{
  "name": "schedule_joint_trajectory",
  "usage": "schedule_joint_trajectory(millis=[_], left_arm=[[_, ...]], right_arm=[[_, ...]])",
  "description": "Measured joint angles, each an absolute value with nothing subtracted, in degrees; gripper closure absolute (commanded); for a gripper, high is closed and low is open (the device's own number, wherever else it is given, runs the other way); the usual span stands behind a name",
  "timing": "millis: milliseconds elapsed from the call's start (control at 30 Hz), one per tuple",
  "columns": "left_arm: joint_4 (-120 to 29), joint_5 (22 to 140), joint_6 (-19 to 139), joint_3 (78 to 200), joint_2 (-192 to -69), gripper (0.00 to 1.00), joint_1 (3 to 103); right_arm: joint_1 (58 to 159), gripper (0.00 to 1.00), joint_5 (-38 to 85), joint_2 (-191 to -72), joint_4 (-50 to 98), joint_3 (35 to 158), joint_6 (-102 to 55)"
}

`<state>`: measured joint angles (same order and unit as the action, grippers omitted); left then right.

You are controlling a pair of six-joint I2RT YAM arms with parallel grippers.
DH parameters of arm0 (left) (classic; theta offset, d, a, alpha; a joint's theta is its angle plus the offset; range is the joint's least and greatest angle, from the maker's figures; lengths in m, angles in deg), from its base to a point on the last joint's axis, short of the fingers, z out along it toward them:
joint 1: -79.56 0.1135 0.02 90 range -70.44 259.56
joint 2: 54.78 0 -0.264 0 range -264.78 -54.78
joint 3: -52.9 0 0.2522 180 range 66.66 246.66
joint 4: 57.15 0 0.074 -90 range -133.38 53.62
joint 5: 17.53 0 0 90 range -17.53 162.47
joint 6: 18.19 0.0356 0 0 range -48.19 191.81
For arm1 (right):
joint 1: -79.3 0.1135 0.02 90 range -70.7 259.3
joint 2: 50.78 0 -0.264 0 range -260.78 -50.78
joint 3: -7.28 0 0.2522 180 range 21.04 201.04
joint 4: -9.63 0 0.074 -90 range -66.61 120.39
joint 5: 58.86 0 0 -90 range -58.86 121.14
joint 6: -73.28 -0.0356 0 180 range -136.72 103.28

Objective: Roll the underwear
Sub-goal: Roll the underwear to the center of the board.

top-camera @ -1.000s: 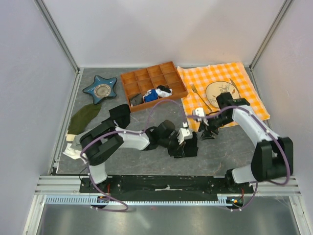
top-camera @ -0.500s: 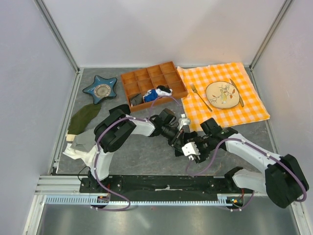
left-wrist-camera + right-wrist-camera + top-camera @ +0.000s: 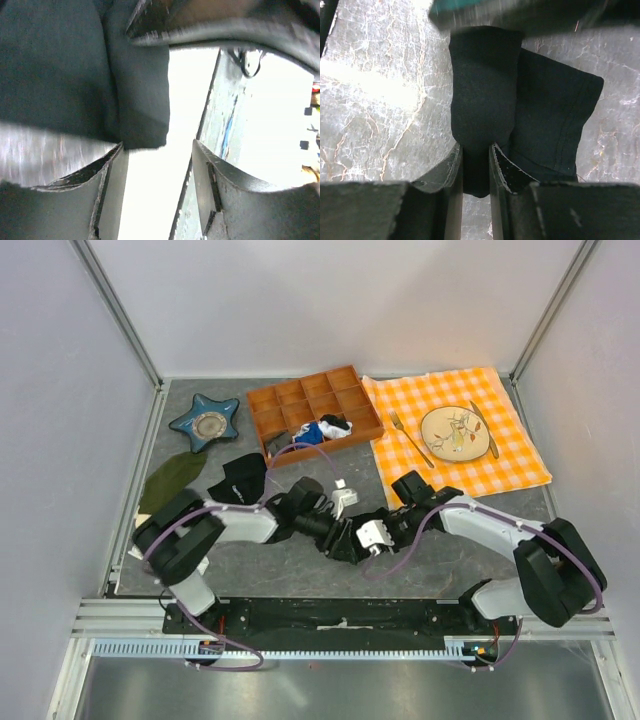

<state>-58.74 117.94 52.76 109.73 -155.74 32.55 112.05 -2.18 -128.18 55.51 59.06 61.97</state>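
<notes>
1. Right jaws are closed on a fold of the underwear (image 3: 482, 90). Black fabric passes between the two fingers (image 3: 449, 172) and is pinched narrow there.
2. Left jaws stand apart, with a bright gap between the fingers (image 3: 220, 190) and nothing clamped. Dark fabric hangs just above and beside one finger. The view is blurred, so I cannot tell whether it touches.
3. Right wrist view: the underwear forms a thick rolled tube running away from the jaws. A flatter flap with a stitched seam spreads to the tube's right. Both parts lie on the grey marbled bench (image 3: 375, 100).
4. Top view: both arms reach in toward the middle of the bench, nearer its front edge, with their wrists close together. The garment is mostly hidden beneath them.
5. At the back of the bench sits the orange compartment tray (image 3: 300, 400). White, blue and black bits are bunched in several of its near compartments.
6. Left of the tray is a blue star-shaped dish (image 3: 205, 422). Nearer than the dish, an olive-green cloth (image 3: 170, 480) lies flat by the left edge.
7. Just right of the tray is an orange checked cloth (image 3: 520, 455). It carries a plate (image 3: 452, 432), with a fork (image 3: 410, 438) on the plate's left and a knife (image 3: 480, 425) on its right.
</notes>
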Motion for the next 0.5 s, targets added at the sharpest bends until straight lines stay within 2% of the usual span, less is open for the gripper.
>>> schedule_joint_trajectory(millis=[200, 367, 500], left_arm=[[-62.37, 109.29, 55.17, 92.16, -134.67, 0.37, 30.24], [-68.22, 96.78, 63.95, 82.08, -121.1, 0.28, 14.3], [-69.16, 88.0, 73.46, 81.99, -119.64, 0.25, 6.57]], right_arm=[[111.13, 0.78, -7.27, -135.96, 66.94, 67.13, 62.67], [110.43, 0.78, -13.24, -146.76, 79.31, 75.41, 64.11], [108.14, 0.77, -17.41, -155.61, 88.82, 80.7, 65.64]])
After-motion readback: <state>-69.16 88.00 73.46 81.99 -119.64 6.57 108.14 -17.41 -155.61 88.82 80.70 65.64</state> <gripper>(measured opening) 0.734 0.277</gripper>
